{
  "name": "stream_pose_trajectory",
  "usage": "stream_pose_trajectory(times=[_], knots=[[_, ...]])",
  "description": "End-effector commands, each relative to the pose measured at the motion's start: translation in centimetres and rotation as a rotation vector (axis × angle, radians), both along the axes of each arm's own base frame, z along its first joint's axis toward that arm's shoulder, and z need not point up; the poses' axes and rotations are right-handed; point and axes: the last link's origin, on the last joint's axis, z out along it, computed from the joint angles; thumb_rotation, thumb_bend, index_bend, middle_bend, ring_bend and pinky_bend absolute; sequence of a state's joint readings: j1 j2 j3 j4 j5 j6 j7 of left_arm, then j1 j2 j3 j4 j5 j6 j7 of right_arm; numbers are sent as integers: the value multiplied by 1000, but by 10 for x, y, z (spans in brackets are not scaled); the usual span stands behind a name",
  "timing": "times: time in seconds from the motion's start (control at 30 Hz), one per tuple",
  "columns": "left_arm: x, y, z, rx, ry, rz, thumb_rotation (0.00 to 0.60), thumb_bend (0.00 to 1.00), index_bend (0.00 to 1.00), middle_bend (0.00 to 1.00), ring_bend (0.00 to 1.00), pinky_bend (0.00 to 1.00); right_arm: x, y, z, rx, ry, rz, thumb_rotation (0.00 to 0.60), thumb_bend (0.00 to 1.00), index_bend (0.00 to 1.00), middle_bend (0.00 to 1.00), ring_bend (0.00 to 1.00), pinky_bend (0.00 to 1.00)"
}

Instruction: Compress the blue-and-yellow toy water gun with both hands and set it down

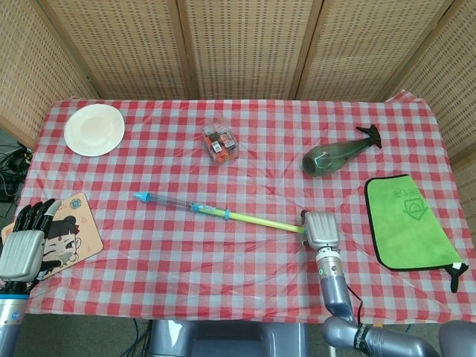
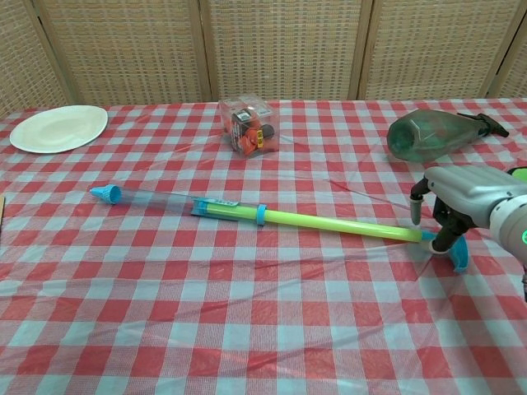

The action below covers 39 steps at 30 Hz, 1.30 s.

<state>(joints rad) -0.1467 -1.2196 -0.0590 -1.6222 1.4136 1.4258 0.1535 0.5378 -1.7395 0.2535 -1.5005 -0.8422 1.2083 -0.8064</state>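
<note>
I've got my right hand at the blue handle end of the water gun, fingers curled round it but not clearly clamped, so I can't tell if it's gripped. The gun lies partly extended across the surface. My left hand, fingers apart, is far beyond the gun's nozzle. The green bottle lies past the handle, clear of the push.
</note>
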Motion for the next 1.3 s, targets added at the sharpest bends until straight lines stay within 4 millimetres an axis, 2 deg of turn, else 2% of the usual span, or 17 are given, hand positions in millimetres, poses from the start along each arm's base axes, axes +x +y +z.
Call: stream_pose_trajectory(times=[0.03,0.3,0.57,0.77,1.03,1.3], knots=[[0,0,0,0,1,1,600,93,0,0,0,0,-5,-1,-1,8,7,-14,600,452,521,1000,1000,629],[0,1,-1,-2,5,5,600,94,0,0,0,0,-16,-6,-4,23,11,-40,600,464,569,1000,1000,629],[-1,1,-1,-6,4,10,600,97,0,0,0,0,-15,-8,-5,23,-15,-25,600,556,715,1000,1000,630],[-3,3,0,-5,0,19,600,98,0,0,0,0,10,-13,16,1,-139,-3,600,582,791,1000,1000,630],[-4,8,8,-7,-5,40,600,100,0,0,0,0,23,-20,41,17,-233,-6,600,585,812,1000,1000,630],[23,34,26,-7,27,3,600,106,0,0,0,0,34,-31,59,5,-208,21,600,585,814,1000,1000,630]])
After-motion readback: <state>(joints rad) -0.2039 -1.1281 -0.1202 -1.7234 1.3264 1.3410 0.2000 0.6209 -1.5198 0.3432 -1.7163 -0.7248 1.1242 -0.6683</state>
